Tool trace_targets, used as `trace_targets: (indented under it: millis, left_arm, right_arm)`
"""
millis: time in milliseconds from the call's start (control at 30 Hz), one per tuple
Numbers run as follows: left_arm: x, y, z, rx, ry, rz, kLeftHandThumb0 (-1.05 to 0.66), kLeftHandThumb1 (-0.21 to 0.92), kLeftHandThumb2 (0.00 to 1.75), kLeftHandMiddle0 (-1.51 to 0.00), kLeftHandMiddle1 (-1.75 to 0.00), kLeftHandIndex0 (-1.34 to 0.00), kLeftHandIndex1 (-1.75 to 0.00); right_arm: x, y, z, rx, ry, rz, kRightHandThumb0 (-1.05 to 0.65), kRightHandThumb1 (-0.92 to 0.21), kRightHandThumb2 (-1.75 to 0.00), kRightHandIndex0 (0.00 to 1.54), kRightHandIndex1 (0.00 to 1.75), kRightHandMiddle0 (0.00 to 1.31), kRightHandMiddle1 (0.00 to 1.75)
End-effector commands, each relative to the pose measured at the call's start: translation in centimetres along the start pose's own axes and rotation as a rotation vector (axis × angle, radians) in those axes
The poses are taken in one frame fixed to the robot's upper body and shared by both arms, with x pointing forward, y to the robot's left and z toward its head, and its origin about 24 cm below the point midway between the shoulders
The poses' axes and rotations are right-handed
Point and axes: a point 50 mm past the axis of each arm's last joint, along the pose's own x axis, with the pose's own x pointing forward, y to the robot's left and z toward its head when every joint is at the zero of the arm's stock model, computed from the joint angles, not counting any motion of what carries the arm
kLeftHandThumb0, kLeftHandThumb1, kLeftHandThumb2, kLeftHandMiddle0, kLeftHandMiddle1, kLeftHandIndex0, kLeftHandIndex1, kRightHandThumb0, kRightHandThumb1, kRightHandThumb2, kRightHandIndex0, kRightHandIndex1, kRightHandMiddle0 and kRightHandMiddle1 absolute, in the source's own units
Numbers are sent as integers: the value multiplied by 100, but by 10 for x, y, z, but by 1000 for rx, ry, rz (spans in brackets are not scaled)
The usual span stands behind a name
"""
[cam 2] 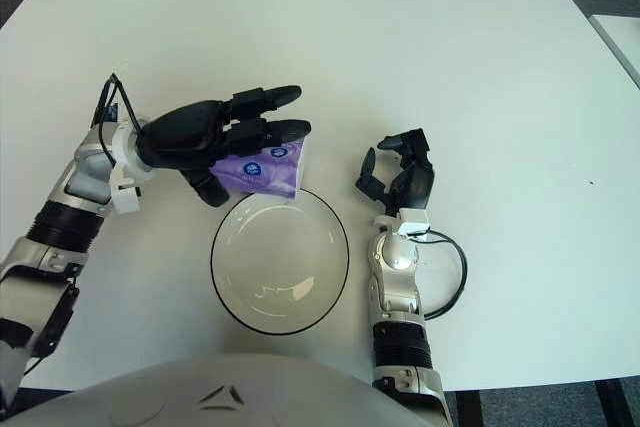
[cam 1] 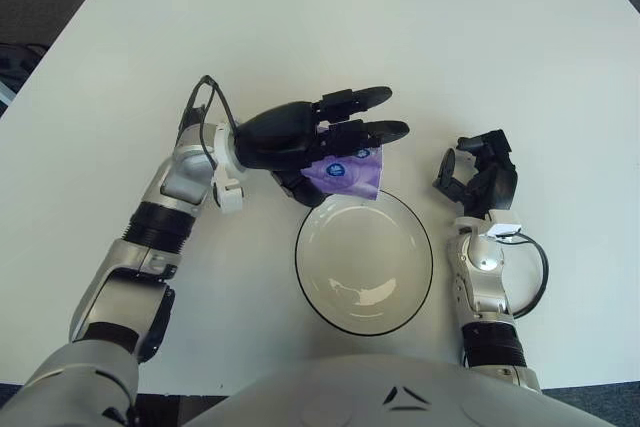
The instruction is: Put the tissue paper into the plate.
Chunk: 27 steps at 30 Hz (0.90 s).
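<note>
Table: plain white, no pattern; dark grey floor shows past its edges. Plate: translucent off-white inside, thin dark rim, pale glare patch on its near inner wall. Tissue paper: purple wrapper with small round blue-and-white marks; one narrow white edge on its right side. My left hand: glossy black shell and fingers, forearm silver with black bands. My right hand: black fingers, silver-white wrist, a black cable looping beside it.
</note>
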Motion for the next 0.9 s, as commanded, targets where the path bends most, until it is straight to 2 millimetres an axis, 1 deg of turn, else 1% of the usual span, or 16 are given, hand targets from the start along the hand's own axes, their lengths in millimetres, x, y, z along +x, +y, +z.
trace_targets:
  millis: [0, 167, 300, 433, 467, 533, 700, 867]
  left_arm:
    - [-5, 5, -3, 121, 75, -45, -105, 92, 85, 0, 0, 0, 0]
    - [-7, 4, -6, 202, 154, -141, -105, 92, 82, 0, 0, 0, 0]
    - [-7, 2, -9, 222, 181, -190, -105, 92, 78, -1, 0, 0, 0]
    - [-6, 1, -12, 234, 201, -227, -105, 92, 75, -2, -1, -1, -1]
    - [-6, 0, -14, 238, 209, -241, -105, 92, 73, -2, -2, -1, -2]
    - [-6, -1, -17, 244, 225, -263, -105, 92, 67, -1, -7, 0, -9]
    - [-6, -4, -28, 241, 262, -313, -105, 92, 59, 0, -14, 0, -16]
    - [-5, -5, -34, 212, 276, -370, -105, 91, 55, 0, -15, 0, -18]
  right_arm:
    - [-42, -21, -41, -122, 207, -2, -44, -43, -118, 55, 140, 51, 175]
    - [-42, -19, -39, -131, 209, 12, -42, -51, -108, 53, 138, 45, 175]
    - [-42, -19, -38, -143, 221, 20, -40, -57, -100, 52, 136, 41, 175]
    - [-42, -19, -38, -150, 230, 27, -40, -61, -96, 51, 134, 38, 175]
    - [-42, -19, -38, -150, 232, 28, -39, -62, -94, 51, 134, 37, 175]
    - [-42, -19, -37, -152, 234, 29, -39, -65, -91, 51, 133, 36, 175]
    - [-42, -18, -35, -153, 238, 34, -38, -67, -88, 50, 131, 34, 175]
    - [-43, -19, -33, -157, 238, 32, -38, -68, -87, 50, 131, 34, 175]
